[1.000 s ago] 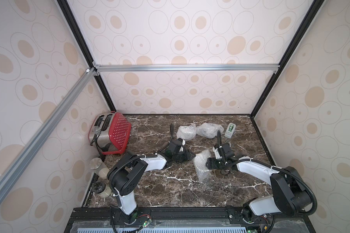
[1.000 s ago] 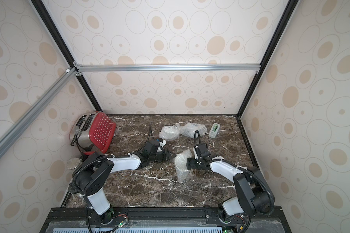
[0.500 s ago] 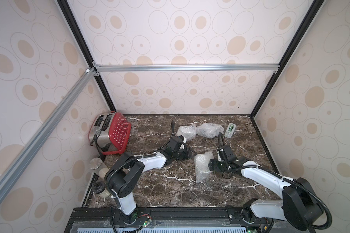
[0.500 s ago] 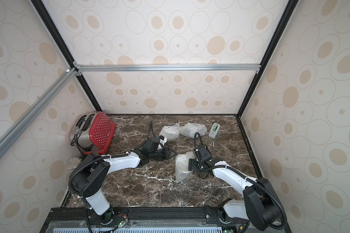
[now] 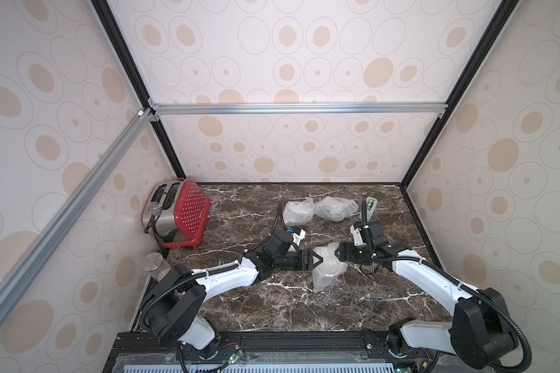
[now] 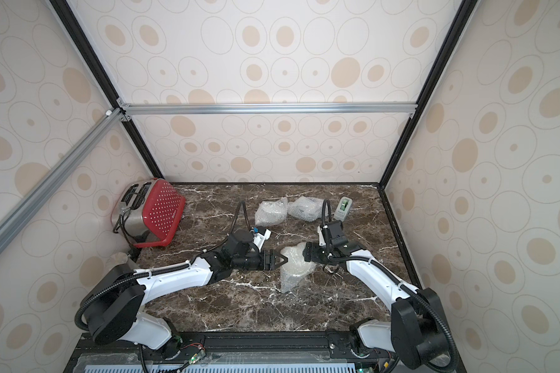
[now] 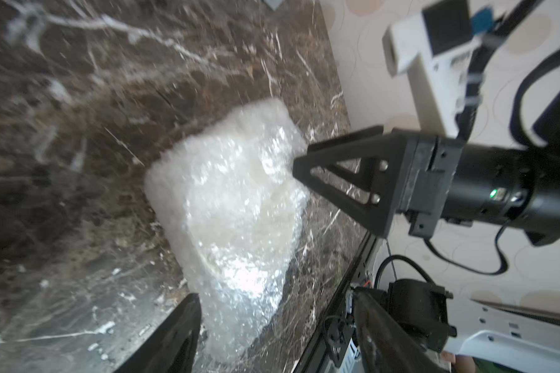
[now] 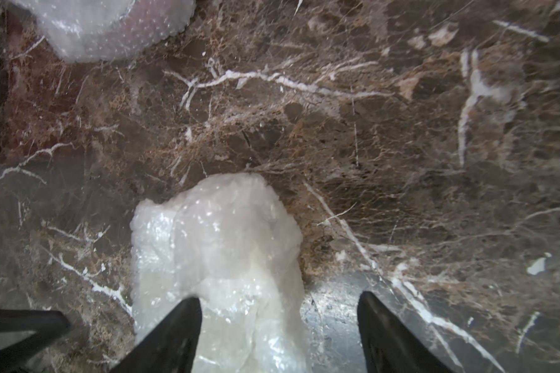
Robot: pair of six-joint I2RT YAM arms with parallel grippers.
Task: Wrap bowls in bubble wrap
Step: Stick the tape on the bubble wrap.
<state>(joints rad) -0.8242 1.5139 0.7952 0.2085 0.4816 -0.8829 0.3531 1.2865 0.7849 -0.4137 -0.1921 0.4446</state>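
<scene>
Marble tabletop [image 5: 272,300] | left pincer [image 5: 318,259] wide | right pincer [image 5: 338,253] wide | bubble wrap bundle [image 5: 328,269] between them

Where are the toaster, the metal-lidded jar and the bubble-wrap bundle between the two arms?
toaster [image 5: 168,222]: in a top view, on its chrome side.
metal-lidded jar [image 5: 152,261]: in a top view, on its round lid.
bubble-wrap bundle [image 5: 328,269]: in a top view, on its cloudy middle.

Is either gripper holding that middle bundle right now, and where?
Nothing looks gripped. The bubble-wrapped bundle rests on the table; left gripper and right gripper flank it, jaws open.
</scene>
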